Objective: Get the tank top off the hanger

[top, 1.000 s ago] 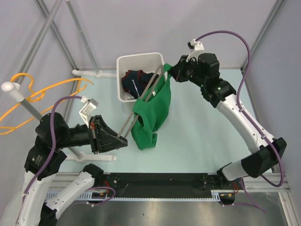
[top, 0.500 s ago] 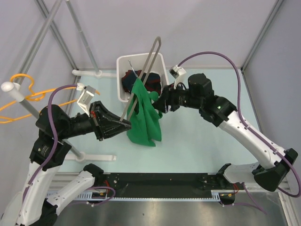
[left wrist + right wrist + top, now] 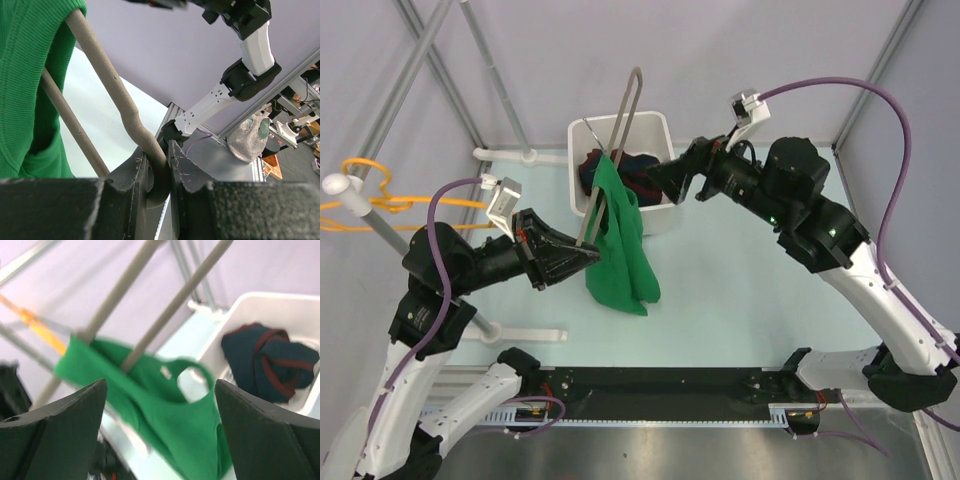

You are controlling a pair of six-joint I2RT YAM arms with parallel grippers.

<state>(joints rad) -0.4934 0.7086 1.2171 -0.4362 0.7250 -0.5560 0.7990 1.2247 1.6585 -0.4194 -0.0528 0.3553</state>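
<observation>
Left end effector (image 3: pixel 588 258) clamps the hanger (image 3: pixel 625 110) carrying the tank top (image 3: pixel 620 250); right end effector (image 3: pixel 660 181), spread apart, hovers near it.

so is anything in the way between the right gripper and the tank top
Nothing visible. The open right gripper looks straight at the tank top draped on the hanger, with only air between. The white bin with the dark garment sits off to one side.

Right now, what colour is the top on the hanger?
The top draped on the hanger is bright green; the overhead view shows it best.
</observation>
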